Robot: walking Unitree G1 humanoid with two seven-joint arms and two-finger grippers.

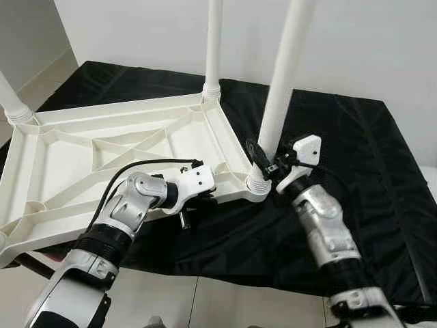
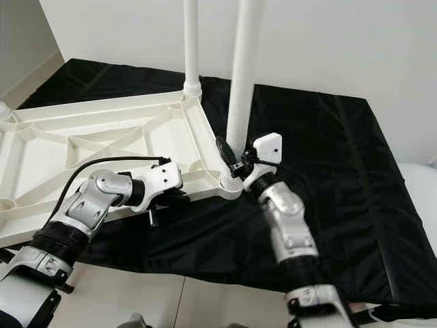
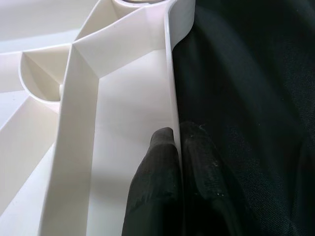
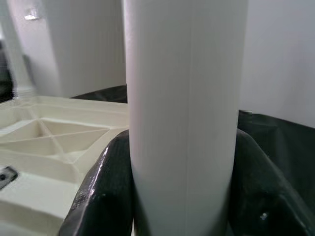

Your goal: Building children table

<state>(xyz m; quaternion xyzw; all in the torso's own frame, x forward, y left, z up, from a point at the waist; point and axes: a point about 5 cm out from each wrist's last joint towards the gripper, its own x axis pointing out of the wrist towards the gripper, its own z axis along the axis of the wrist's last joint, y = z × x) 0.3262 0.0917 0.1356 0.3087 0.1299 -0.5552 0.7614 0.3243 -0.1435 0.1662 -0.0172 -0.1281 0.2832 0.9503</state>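
A white plastic tabletop lies upside down on a black cloth, its ribbed underside facing up. White legs stand in its corners: the near right leg, a far leg and one at the left. My right gripper is shut on the near right leg just above its socket; its fingers wrap the tube. My left gripper is shut on the tabletop's near rim, one finger on each side of the thin wall.
The black cloth covers a low platform with room to the right of the tabletop. Pale floor shows in front, a white wall behind. The tabletop's left end overhangs the cloth.
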